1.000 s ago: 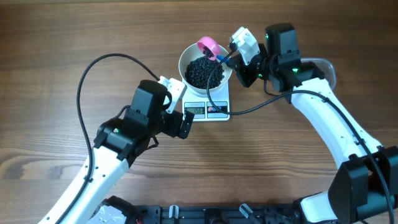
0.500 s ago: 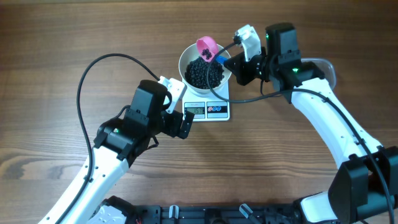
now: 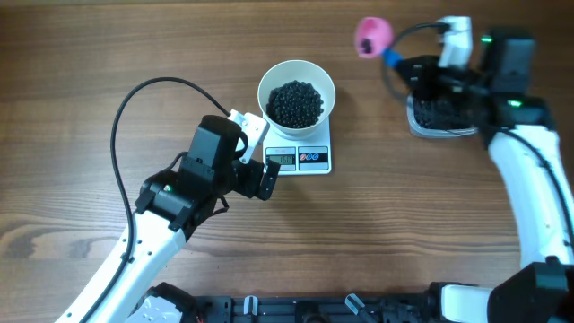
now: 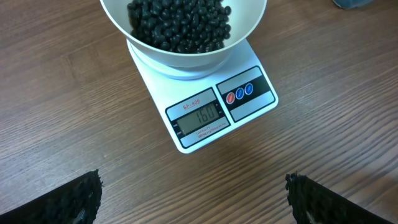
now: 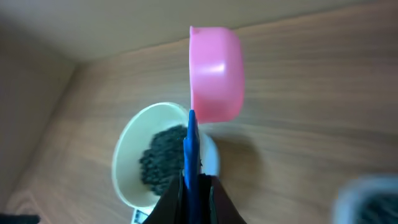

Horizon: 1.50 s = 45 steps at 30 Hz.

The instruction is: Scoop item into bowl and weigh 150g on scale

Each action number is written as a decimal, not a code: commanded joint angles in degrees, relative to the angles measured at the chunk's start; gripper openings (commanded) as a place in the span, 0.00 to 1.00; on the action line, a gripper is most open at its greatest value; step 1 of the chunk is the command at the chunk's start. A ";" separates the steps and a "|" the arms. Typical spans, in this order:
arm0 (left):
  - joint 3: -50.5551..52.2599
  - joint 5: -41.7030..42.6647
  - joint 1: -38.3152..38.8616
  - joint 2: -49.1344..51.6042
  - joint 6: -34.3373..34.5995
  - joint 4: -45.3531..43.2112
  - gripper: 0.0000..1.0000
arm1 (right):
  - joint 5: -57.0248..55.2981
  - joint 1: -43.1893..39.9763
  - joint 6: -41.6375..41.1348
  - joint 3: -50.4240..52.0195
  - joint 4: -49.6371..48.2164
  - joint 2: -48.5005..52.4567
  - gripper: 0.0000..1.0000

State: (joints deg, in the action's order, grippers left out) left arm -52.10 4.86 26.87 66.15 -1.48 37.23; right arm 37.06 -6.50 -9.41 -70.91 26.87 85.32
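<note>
Wood-grain tabletop carries everything here, with both arms reaching in from the near edge. The left arm ends just short of the scale's front, and its tool is spread wide with nothing between the fingers, bare wood showing in the gap. The right arm stretches toward the far right corner. Its tool is pinched tight on the blue handle of a scoop, held up off the wood.

Under that right arm, toward the right edge, sits a clear tub with dark contents; the arm hides most of it.

The scale lies near the middle of the tabletop, its display and buttons facing the near edge. The bowl stands on its platform, covering most of it and overhanging toward the far edge.

The scoop hangs near the far edge, well apart from the bowl and to its right, pink cup turned on its side. Whether anything lies in it I cannot tell.

The item fills the bottom of the bowl as a black, shiny heap, well below the rim. From the left wrist view, the display looks to read 160.
</note>
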 commanded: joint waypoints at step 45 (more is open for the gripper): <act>-0.07 0.87 -0.02 -0.57 -1.11 -0.17 1.00 | 8.81 11.87 18.93 -0.31 -6.03 3.45 0.04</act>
State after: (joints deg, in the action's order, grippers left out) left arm -52.10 4.86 26.87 66.15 -1.48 37.23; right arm 44.36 1.43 3.68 -70.89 19.59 88.09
